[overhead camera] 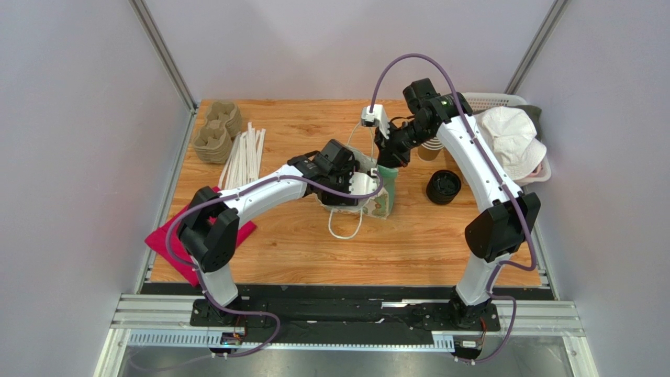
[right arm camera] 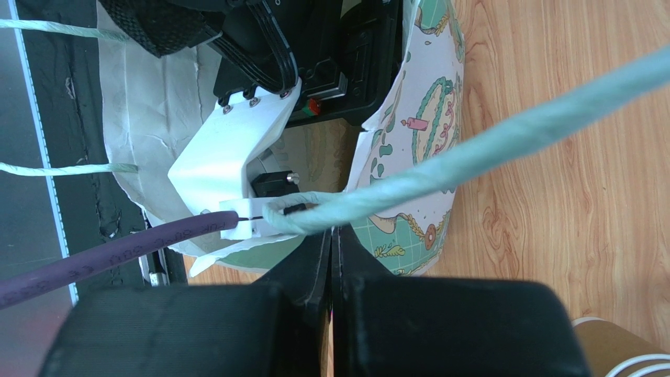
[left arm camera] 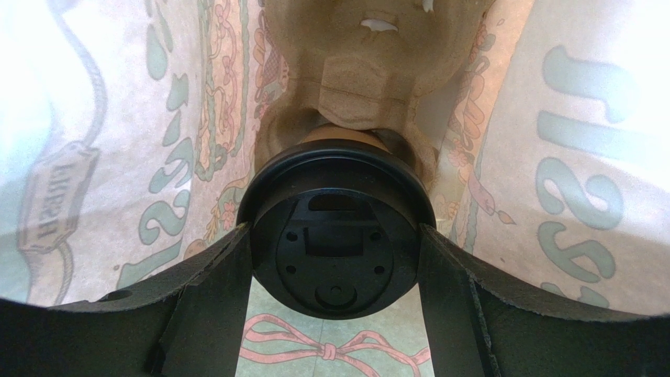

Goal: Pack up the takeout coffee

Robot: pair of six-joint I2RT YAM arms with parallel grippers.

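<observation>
The takeout coffee (left arm camera: 334,196), a brown cup under a black lid, sits in a moulded cardboard carrier (left arm camera: 369,86) deep inside the printed paper bag (overhead camera: 383,196). My left gripper (left arm camera: 334,232) reaches into the bag, and its fingers (left arm camera: 228,275) press on both sides of the lid. In the top view the bag hides the cup and the left fingers. My right gripper (right arm camera: 332,232) is shut on the bag's paper rim, and holds the bag's mouth (right arm camera: 409,149) open from the far side (overhead camera: 389,161).
A pile of cardboard carriers (overhead camera: 214,132) and white sticks (overhead camera: 244,157) lie at the back left. A red cloth (overhead camera: 177,236) lies by the left arm's base. Black lids (overhead camera: 443,187), brown paper cups (overhead camera: 430,149) and a white basket (overhead camera: 491,100) stand on the right.
</observation>
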